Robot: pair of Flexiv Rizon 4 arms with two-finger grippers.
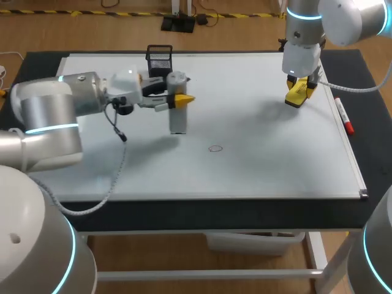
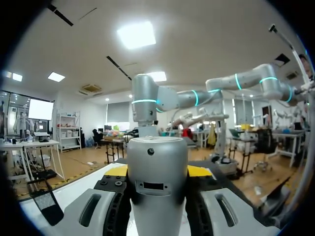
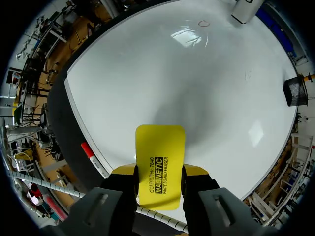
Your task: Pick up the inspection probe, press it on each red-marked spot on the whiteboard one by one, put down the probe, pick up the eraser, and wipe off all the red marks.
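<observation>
Looks like both halves of the job are live at once here. The left gripper (image 1: 182,98) is clamped on the inspection probe (image 1: 177,113), one yellow tip on each side of the grey barrel. It holds the probe upright over the whiteboard (image 1: 263,165). Can't tell if the foot actually touches.

The right gripper (image 1: 300,92) is pinching the yellow eraser (image 3: 160,164) across its narrow sides. It hangs over the board's right part, near the red-capped marker (image 1: 343,116).

I only spot one small oval mark (image 1: 215,148), near the probe's foot but not under it. My guess: the probe either shifts onto that mark or gets set down. Then the eraser has to cross over and scrub the mark.
</observation>
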